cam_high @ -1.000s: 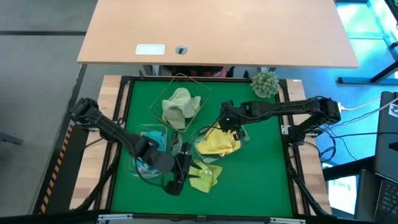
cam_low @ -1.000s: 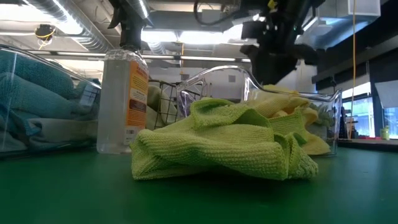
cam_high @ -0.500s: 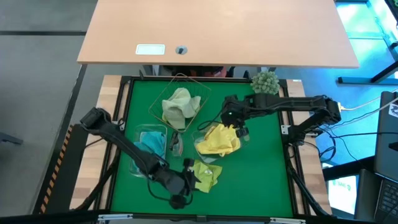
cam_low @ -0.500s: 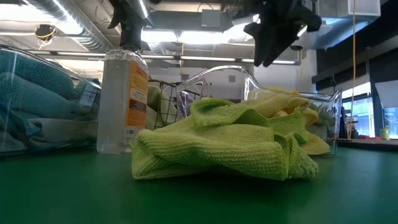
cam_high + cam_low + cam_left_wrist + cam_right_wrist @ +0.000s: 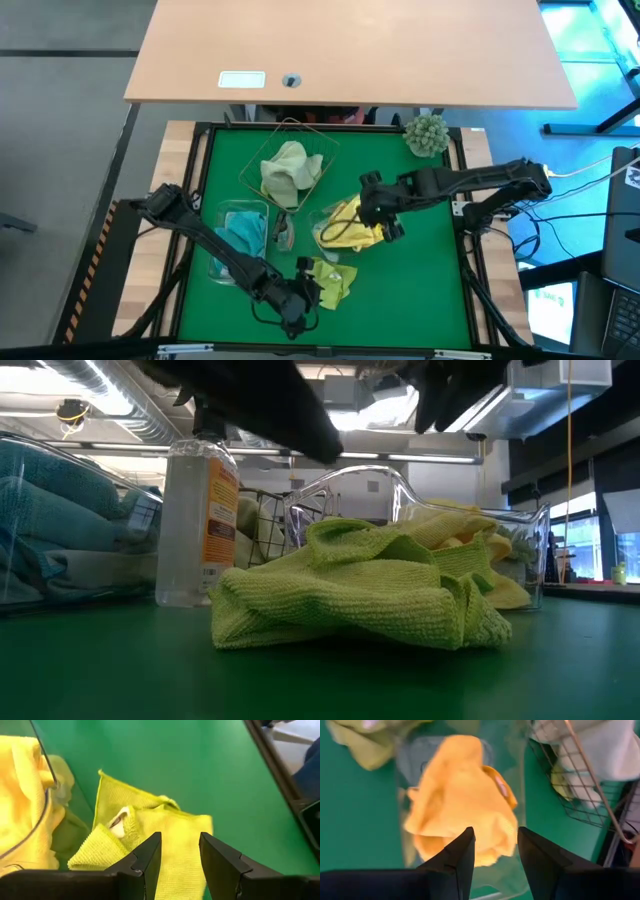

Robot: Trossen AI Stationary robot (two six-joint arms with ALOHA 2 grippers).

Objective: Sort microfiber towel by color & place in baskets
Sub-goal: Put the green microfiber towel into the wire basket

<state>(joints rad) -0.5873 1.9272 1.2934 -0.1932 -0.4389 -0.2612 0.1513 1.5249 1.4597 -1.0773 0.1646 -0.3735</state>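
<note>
A lime green towel lies crumpled on the green mat near the front; it also shows in the low view and the left wrist view. My left gripper is open just beside and above it, its fingers over the towel's near edge. A yellow towel lies in a clear basket. My right gripper hovers open above it, and the right wrist view looks down on the yellow towel.
A wire basket holds a pale olive towel. A second clear basket holds teal towels. A clear bottle stands between the baskets, behind the lime towel. A fuzzy plant ball sits at the far right corner.
My left gripper has moved toward the table's near edge and turned to point at the lime green towel, its arm now crossing the top of the low view. My right gripper has risen above the yellow towel's basket. The towels have not moved.
</note>
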